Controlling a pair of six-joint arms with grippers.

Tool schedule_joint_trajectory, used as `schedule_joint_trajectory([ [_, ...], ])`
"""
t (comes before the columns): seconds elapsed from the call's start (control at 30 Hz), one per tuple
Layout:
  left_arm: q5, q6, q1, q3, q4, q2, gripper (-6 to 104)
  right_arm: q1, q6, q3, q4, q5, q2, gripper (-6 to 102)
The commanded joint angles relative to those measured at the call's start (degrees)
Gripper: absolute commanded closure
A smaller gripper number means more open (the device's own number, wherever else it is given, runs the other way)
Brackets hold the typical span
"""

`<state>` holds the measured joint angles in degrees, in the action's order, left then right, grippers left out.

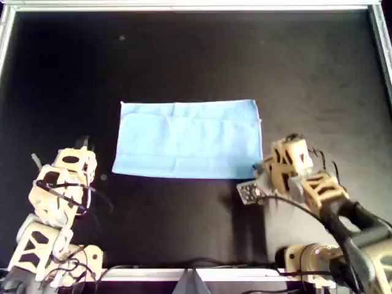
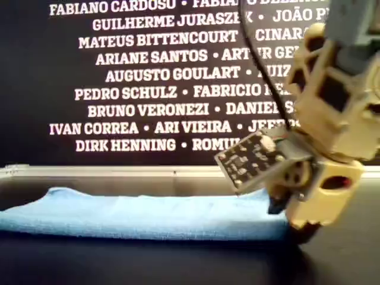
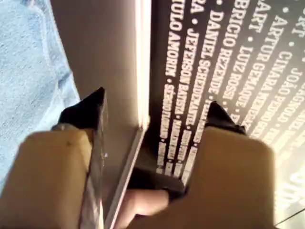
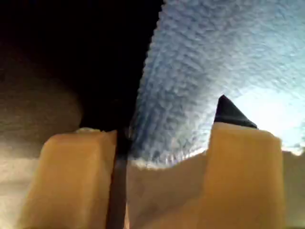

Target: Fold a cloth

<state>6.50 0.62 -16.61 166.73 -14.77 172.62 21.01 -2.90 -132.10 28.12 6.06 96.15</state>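
left gripper (image 1: 82,144) sits at the overhead view's lower left, just off the cloth's (image 1: 188,140) near-left corner, not touching it. in the left wrist view its jaws stand wide apart with nothing between them (image 3: 152,119); a strip of blue cloth (image 3: 28,71) shows beyond one finger (image 3: 88,112), and a lettered wall (image 3: 228,62) lies ahead. cloth lies flat on the black table (image 1: 184,55), centre of the overhead view, a wide rectangle with faint horizontal creases, already looking doubled along its length. in the exterior view it is a low blue band (image 2: 142,217) across the table, with white names on a dark wall (image 2: 148,71) behind. right gripper (image 1: 262,166) is at the cloth's near-right corner in the overhead view, a small circuit board (image 1: 248,192) hanging off its side. right wrist view shows its jaws open around the cloth edge (image 4: 190,86), fabric lying between the two fingers (image 4: 167,129); whether the dark tips (image 4: 228,112) press the cloth i cannot tell.
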Motion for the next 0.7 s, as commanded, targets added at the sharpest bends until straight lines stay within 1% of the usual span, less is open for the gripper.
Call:
schedule_joint_trajectory([
  [0.0, 0.35, -0.35, 0.88, -1.05, 0.79, 1.58, 24, 0.26, 0.09, 4.57, 0.53, -0.09, -1.32, 21],
  [0.1, 0.35, -0.35, 0.79, -0.97, 0.79, 1.58, 24, 0.26, 0.09, 5.98, 0.53, -0.62, -2.2, 23],
  [0.17, 0.35, -0.35, 0.79, -0.97, 0.79, 1.58, 24, 0.26, -0.44, 6.06, 0.53, -0.44, -2.72, 23],
  [0.23, 0.35, -0.35, 0.79, -0.97, 0.79, 1.58, 24, 0.26, -0.35, 6.06, 0.53, -0.53, -3.08, 23],
  [0.3, 0.35, -0.35, 0.79, -0.97, 0.79, 1.58, 24, 0.26, -0.79, 6.06, 0.62, -0.09, -3.08, 23],
  [0.37, 0.35, -0.35, 0.7, -0.97, 0.79, 1.58, 24, 0.26, -0.79, 5.8, 0.62, 0.0, -3.08, 25],
  [0.4, 0.35, -0.35, 0.7, -0.97, 0.79, 1.58, 24, 0.35, -0.79, 5.8, 0.62, 0.0, -3.08, 27],
  [0.47, 0.35, -0.35, 0.7, -0.97, 0.79, 1.58, 24, 0.26, -0.18, 5.63, 0.62, 0.0, -2.46, 34],
  [0.67, 0.35, -0.35, 0.7, -1.05, 0.79, 1.58, 24, 0.26, 0.09, 6.15, 0.62, 0.09, -1.41, 60],
])
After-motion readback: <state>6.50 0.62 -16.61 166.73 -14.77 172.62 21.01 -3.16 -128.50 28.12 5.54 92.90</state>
